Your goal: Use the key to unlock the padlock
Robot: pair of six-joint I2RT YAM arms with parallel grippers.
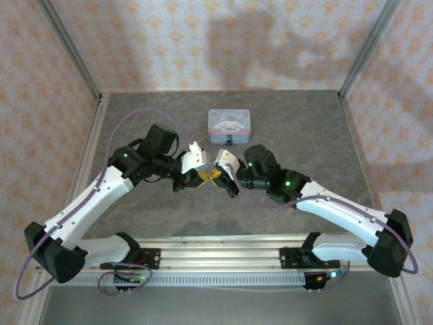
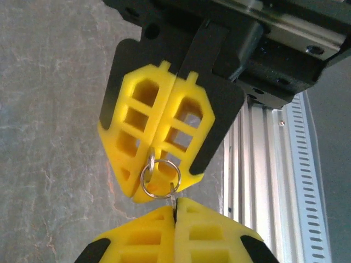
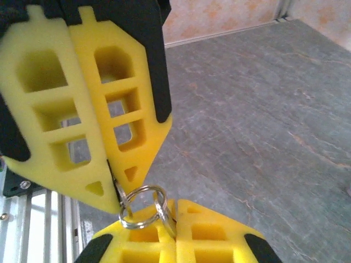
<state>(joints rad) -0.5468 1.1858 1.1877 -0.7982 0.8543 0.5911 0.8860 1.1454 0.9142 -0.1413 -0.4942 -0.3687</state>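
The tiny dark blue padlock [image 1: 231, 141] hangs at the near edge of the light-blue cartoon-printed rectangular tin [image 1: 229, 124], untouched. Just nearer than the tin, above the grey bench [image 1: 304, 135], both claws meet tip to tip. The left claw [image 2: 175, 211] is pressed together on the thin metal key [image 2: 174, 197], and the right claw [image 3: 174, 212] is pinching another metal piece on its silver ring [image 3: 160, 204]. This looks like a regrasp. Next, one claw must let go, and the key must be aimed at the padlock's keyhole.

A robot test lab: patterned backdrop walls [image 1: 223, 40], metal frame posts [image 1: 71, 47], grey table [image 1: 155, 217], mounting rail [image 1: 223, 261]
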